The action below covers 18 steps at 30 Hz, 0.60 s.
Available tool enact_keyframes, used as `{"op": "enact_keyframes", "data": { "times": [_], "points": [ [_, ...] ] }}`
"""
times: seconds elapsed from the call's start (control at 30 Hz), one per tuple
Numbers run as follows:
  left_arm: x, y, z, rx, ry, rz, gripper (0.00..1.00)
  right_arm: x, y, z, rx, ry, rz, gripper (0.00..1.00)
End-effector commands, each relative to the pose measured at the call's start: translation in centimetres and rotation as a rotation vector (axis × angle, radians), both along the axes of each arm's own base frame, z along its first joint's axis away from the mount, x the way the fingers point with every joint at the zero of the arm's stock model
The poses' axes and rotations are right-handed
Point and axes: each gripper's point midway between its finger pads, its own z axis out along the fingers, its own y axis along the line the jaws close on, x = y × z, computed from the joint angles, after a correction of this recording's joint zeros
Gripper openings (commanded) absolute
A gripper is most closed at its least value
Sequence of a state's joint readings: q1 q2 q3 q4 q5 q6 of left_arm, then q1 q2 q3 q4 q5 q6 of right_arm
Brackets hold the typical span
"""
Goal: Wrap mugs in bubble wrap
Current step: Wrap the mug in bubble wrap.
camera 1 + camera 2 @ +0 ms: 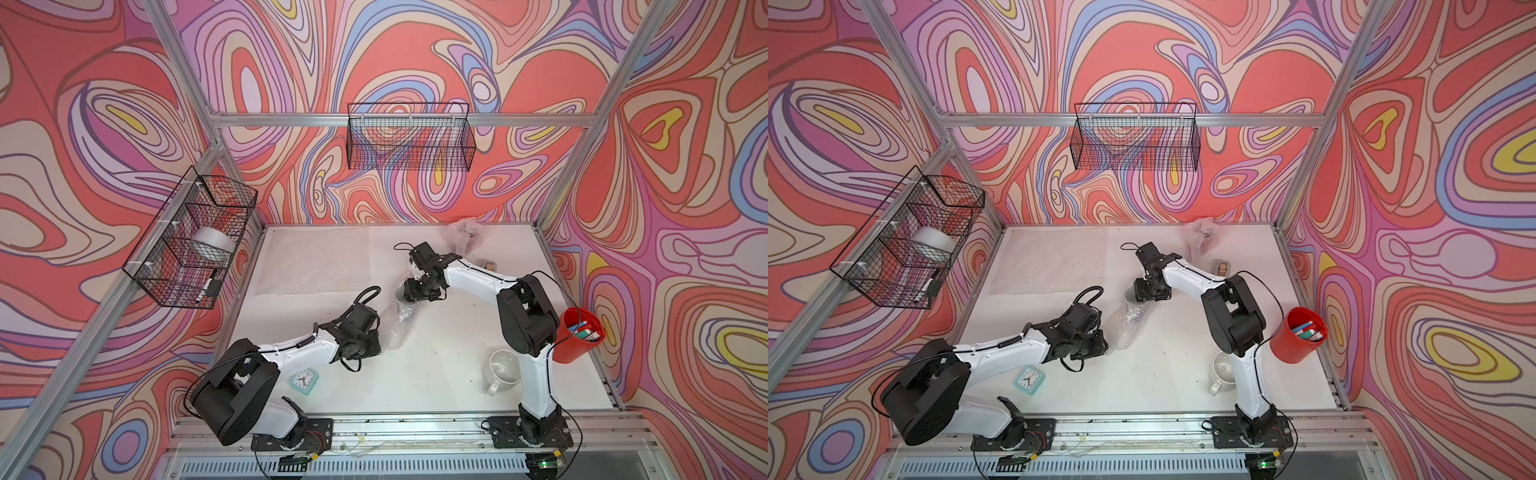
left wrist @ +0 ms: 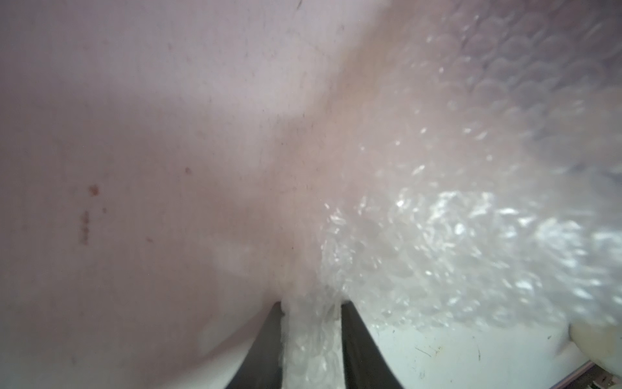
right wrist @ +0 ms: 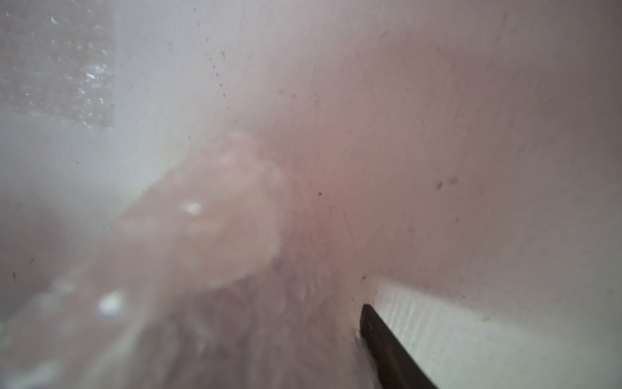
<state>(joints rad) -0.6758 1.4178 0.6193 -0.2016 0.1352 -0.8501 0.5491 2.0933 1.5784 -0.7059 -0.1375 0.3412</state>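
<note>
A crumpled bubble wrap sheet runs across the middle of the table in both top views. My left gripper is shut on its near end, with the plastic bunched between the two dark fingers. At the sheet's far end sits a wrapped mug with a dark mouth. My right gripper is down on that bundle. In the right wrist view only one finger shows, pressed against the blurred wrapped mass. A white mug stands bare by the right arm. Another wrapped bundle lies at the back.
A flat bubble wrap sheet lies at the back left. A small teal clock sits under the left arm. A red cup with markers stands at the right edge, a tape dispenser behind the right arm. Wire baskets hang on the walls.
</note>
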Motion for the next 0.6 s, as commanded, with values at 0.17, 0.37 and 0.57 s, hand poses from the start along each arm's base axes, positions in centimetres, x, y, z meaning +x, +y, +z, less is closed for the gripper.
{"op": "enact_keyframes", "data": {
  "times": [0.17,0.37,0.57],
  "points": [
    [0.8,-2.6,6.8,-0.173,-0.151,-0.078,0.07,-3.1,-4.3,-5.3,-0.203,0.140,-0.020,0.58],
    [1.7,-4.8,12.0,-0.299,-0.246,-0.131,0.03,-3.1,-4.2,-5.2,-0.198,0.137,-0.020,0.58],
    [3.8,-7.4,14.7,-0.369,-0.266,-0.145,0.03,-3.2,-3.6,-5.4,-0.166,0.147,-0.003,0.58]
  ]
}}
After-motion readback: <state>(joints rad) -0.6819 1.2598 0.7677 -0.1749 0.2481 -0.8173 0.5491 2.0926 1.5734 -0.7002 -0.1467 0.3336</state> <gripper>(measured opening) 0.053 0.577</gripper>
